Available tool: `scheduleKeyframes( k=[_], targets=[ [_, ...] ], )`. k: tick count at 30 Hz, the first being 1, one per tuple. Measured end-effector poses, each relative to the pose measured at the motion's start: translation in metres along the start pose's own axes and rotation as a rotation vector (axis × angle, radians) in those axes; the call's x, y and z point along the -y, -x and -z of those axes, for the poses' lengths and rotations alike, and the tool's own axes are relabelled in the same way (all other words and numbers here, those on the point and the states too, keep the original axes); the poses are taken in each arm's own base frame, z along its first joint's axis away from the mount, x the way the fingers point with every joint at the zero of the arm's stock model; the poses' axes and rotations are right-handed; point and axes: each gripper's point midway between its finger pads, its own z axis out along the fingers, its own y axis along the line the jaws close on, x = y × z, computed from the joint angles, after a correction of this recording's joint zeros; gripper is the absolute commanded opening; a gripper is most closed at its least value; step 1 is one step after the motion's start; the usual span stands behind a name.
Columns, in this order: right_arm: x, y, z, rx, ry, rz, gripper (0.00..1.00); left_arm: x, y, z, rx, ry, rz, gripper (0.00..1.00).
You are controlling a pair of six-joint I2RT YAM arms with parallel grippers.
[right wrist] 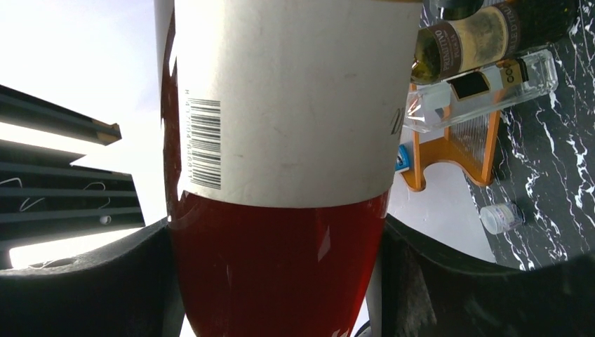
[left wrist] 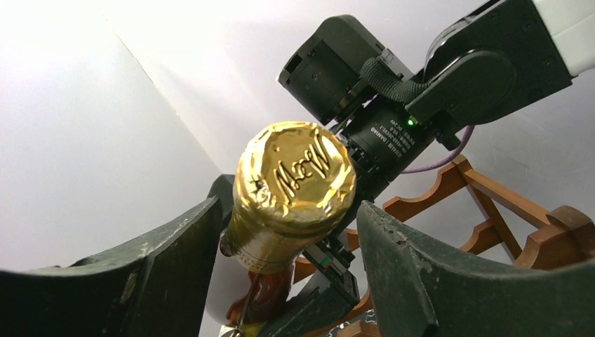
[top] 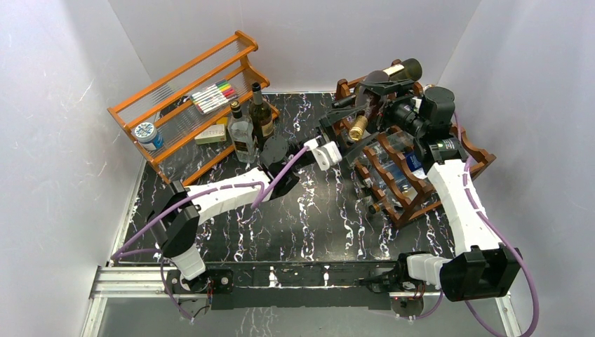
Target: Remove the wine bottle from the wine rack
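Near edge: noted both arm bases bolted side by side; L arm stretched fwd-right over black marbled table [top: 316, 210]. Mid-table: found L gripper [left wrist: 289, 210] set either side of gold-foil cap on wine bottle [right wrist: 281, 105], w/ cap framed betw. the two dark fingers; cannot tell whether pressing on foil or standing just off it. Further back, right side: found R gripper [right wrist: 277, 232] clamped on bottle body, w/ a finger hard against each flank, just below white barcode label. Located bottle at top of wine rack [left wrist: 512, 199], far-right of table; lying tilted, foil end toward near-left, butt toward back wall; cannot tell whether resting on upper scalloped rail or lifted clear. Logged in lower tiers: clear bottles w/ blue labels [top: 400, 168], lying flat. Far-left: noted orange rod rack [top: 182, 77] angled into corner; marker set [top: 214, 97] on upper shelf; blue-and-white tub [top: 147, 133] at left end; pale box [top: 210, 135] on low shelf. Standing upright just beside its right end, close together: clear bottle [top: 242, 133] & dark bottle [top: 262, 116]. Beyond: plain white walls.
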Motion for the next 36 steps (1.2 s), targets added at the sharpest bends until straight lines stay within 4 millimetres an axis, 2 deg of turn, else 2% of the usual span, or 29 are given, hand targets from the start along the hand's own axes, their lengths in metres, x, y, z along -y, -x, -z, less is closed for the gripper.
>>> scheduleKeyframes(
  k=[5,8,9,11,14,17,19,23,29,36],
  targets=[
    [0.009,-0.012,-0.008,-0.040,-0.028,-0.009,0.19,-0.006,0.017,-0.001,0.019,0.021,-0.039,0.36],
    [0.017,-0.022,-0.015,-0.071,-0.060,-0.022,0.27,-0.010,0.032,0.002,0.035,0.032,-0.062,0.06],
    [0.019,-0.028,-0.017,-0.086,-0.078,-0.045,0.32,-0.018,0.041,0.006,0.032,0.060,-0.106,0.00],
    [0.025,-0.038,-0.018,-0.107,-0.111,-0.061,0.42,-0.021,0.045,0.013,0.019,0.071,-0.113,0.00],
    [0.028,-0.047,-0.019,-0.131,-0.124,-0.056,0.46,-0.019,0.054,0.021,0.003,0.082,-0.132,0.00],
    [0.030,-0.056,-0.017,-0.167,-0.133,-0.053,0.54,-0.020,0.059,0.026,-0.016,0.092,-0.138,0.00],
    [0.031,-0.058,-0.017,-0.173,-0.135,-0.051,0.64,-0.021,0.059,0.029,-0.037,0.095,-0.139,0.00],
    [0.030,-0.058,-0.016,-0.177,-0.134,-0.049,0.96,-0.024,0.057,0.033,-0.080,0.107,-0.125,0.00],
    [0.029,-0.072,-0.011,-0.241,-0.137,-0.007,0.98,-0.037,0.064,0.045,-0.152,0.159,-0.065,0.00],
    [0.023,-0.087,-0.004,-0.300,-0.132,0.038,0.98,-0.068,0.072,0.056,-0.251,0.278,-0.012,0.00]
  ],
)
